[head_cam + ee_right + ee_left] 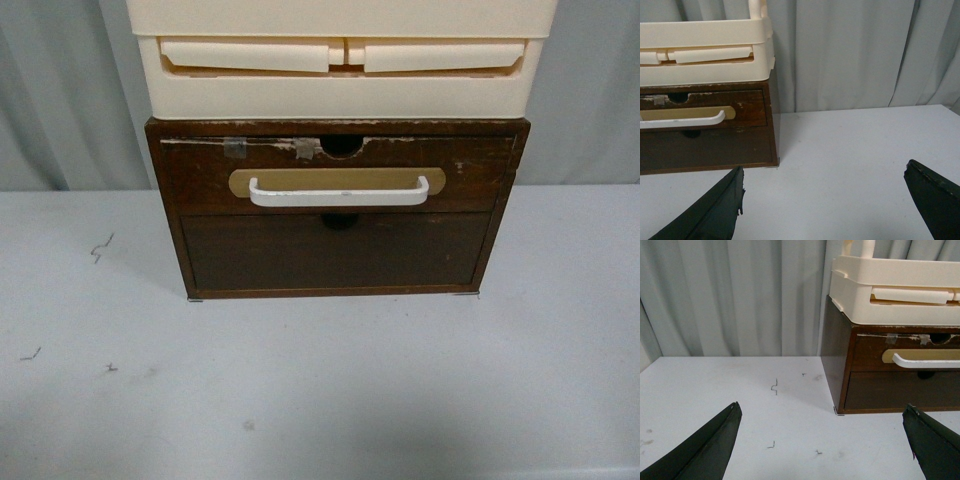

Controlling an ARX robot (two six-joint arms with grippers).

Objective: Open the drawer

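The drawer (200, 175) is the upper, dark brown wooden front of the cabinet, shut flush, with a white bar handle (338, 192) on a tan plate and a taped, chipped top edge with a half-round notch. It also shows in the left wrist view (870, 347) and the right wrist view (750, 107). My left gripper (822, 412) is open and empty above the table, short of the cabinet's left front corner. My right gripper (825, 175) is open and empty, short of the cabinet's right front corner. Neither arm shows in the front view.
A plain handle-less dark brown drawer front (335, 252) sits below the drawer. Cream plastic drawers (340, 60) are stacked on the cabinet. The pale table (320, 390) stretches in front, with small dark marks (100, 247) at left. A grey curtain (730, 295) hangs behind.
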